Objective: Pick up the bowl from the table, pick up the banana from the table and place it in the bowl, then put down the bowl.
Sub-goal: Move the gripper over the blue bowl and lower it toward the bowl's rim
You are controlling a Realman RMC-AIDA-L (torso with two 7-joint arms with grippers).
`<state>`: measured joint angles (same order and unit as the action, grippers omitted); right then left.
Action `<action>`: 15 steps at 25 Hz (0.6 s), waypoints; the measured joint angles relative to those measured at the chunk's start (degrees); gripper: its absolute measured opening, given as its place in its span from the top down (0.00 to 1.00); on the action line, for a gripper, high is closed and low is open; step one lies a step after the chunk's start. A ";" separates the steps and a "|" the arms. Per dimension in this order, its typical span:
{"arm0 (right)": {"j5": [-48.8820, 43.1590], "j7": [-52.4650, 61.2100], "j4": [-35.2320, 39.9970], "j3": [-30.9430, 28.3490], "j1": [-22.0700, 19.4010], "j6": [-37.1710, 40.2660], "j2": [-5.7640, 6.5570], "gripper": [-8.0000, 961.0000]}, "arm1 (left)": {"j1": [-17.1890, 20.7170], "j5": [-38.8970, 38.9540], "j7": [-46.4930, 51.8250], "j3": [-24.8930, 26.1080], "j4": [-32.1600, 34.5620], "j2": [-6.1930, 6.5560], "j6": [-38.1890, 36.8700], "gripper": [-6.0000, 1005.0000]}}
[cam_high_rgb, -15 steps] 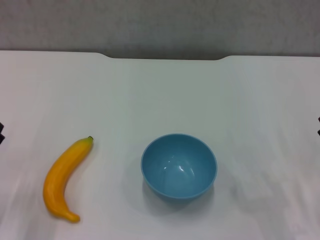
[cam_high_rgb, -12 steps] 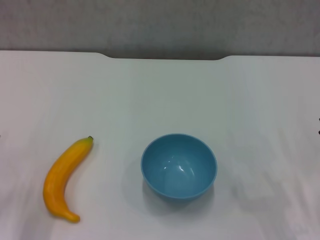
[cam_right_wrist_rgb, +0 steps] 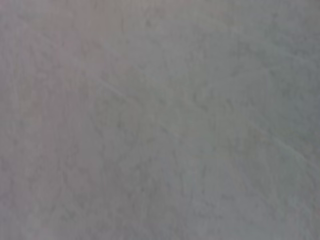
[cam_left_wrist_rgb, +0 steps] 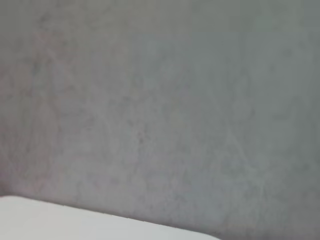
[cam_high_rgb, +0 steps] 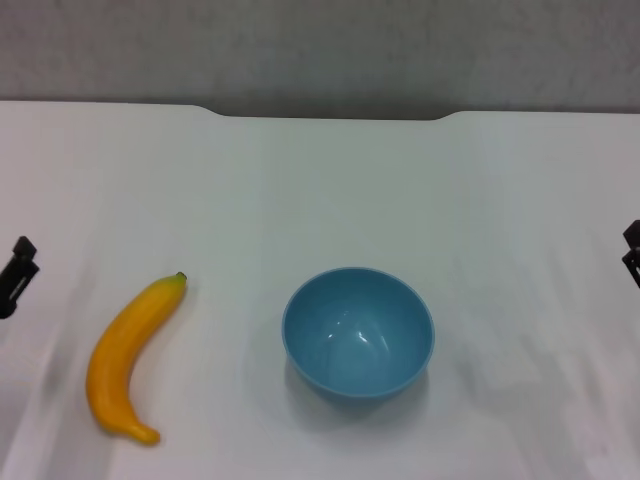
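Note:
The light-blue bowl [cam_high_rgb: 358, 332] stands upright and empty on the white table [cam_high_rgb: 320, 190], near the front middle. The yellow-orange banana [cam_high_rgb: 128, 357] lies on the table to the bowl's left, its dark stem tip pointing away from me. My left gripper [cam_high_rgb: 15, 275] shows only as a dark tip at the left edge, left of the banana and apart from it. My right gripper [cam_high_rgb: 632, 250] shows as a dark tip at the right edge, far from the bowl. Both wrist views show a grey wall.
The table's far edge has a shallow notch [cam_high_rgb: 330, 115] with a grey wall behind it. A strip of the white table [cam_left_wrist_rgb: 60, 222] shows in the left wrist view.
Both gripper tips have come further into the head view from the left and right edges. The bowl and the banana have not moved.

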<state>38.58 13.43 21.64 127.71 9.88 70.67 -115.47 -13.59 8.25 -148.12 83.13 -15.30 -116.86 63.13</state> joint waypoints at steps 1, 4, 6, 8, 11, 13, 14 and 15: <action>0.00 0.01 0.02 -0.02 0.17 -0.68 -0.02 0.26 | 0.00 0.10 -2.06 0.01 0.01 -0.28 0.03 0.11; -0.01 0.06 0.19 -0.08 0.64 -2.21 -0.09 0.26 | 0.22 1.04 -3.55 -0.09 -0.51 -0.76 0.57 0.11; 0.00 0.10 0.23 0.07 0.92 -2.44 -0.10 0.26 | 0.25 1.86 -3.15 -0.32 -0.88 -0.64 0.72 0.11; -0.01 0.14 0.48 0.15 1.08 -2.45 -0.06 0.26 | 0.25 2.18 -3.07 -0.38 -1.01 -0.29 0.71 0.11; -0.03 0.00 0.66 0.10 1.14 -2.46 0.04 0.26 | 0.39 2.21 -3.18 -0.13 -1.39 -0.08 1.14 0.11; -0.04 -0.08 0.68 -0.06 1.19 -2.47 0.05 0.26 | 0.72 2.24 -3.66 -0.03 -1.78 -0.11 1.64 0.11; -0.03 -0.09 0.68 -0.16 1.19 -2.47 0.06 0.26 | 0.92 2.24 -4.01 -0.02 -1.96 -0.14 1.89 0.11; -0.03 -0.10 0.68 -0.18 1.19 -2.46 0.06 0.26 | 1.08 2.25 -4.31 0.00 -2.10 -0.16 2.08 0.11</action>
<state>38.56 13.32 22.33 127.53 11.07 68.21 -115.41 -12.51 10.50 -152.43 83.13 -17.39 -117.01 65.21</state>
